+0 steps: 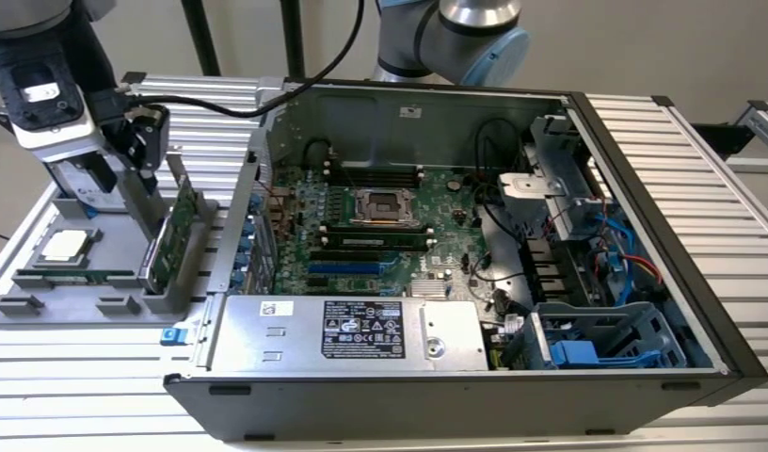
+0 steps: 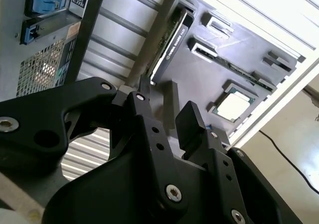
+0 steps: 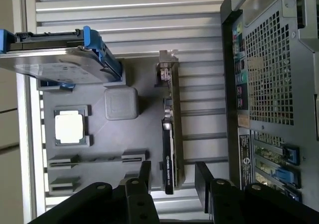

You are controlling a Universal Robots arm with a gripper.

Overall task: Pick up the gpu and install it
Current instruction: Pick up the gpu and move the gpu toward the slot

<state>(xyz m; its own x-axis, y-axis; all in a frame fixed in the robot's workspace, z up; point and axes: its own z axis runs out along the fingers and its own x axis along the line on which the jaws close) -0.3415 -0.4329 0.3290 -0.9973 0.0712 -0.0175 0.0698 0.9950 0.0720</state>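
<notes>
The gpu point(image 1: 173, 235) stands on edge in a slot of the grey holder tray point(image 1: 57, 311), at the exterior view's left of the open computer case point(image 1: 485, 235). It is a green card with a silver bracket at one end. My gripper point(image 1: 127, 155) hangs above the tray, over the gpu's far end. In the first wrist view the gpu point(image 3: 168, 134) shows edge-on, one end lying between the two black fingertips point(image 3: 203, 176) of the gripper point(image 3: 174, 176). The second wrist view shows the gripper point(image 2: 167, 109) open above the gpu point(image 2: 169, 40). The fingers are apart and hold nothing.
The tray also carries a silver hard drive in a blue frame point(image 3: 60, 59), a square processor point(image 3: 69, 127), a thin memory stick point(image 1: 57, 276) and a grey post point(image 3: 121, 103). Inside the case lie the motherboard point(image 1: 372, 235), the power supply point(image 1: 346, 330) and cables.
</notes>
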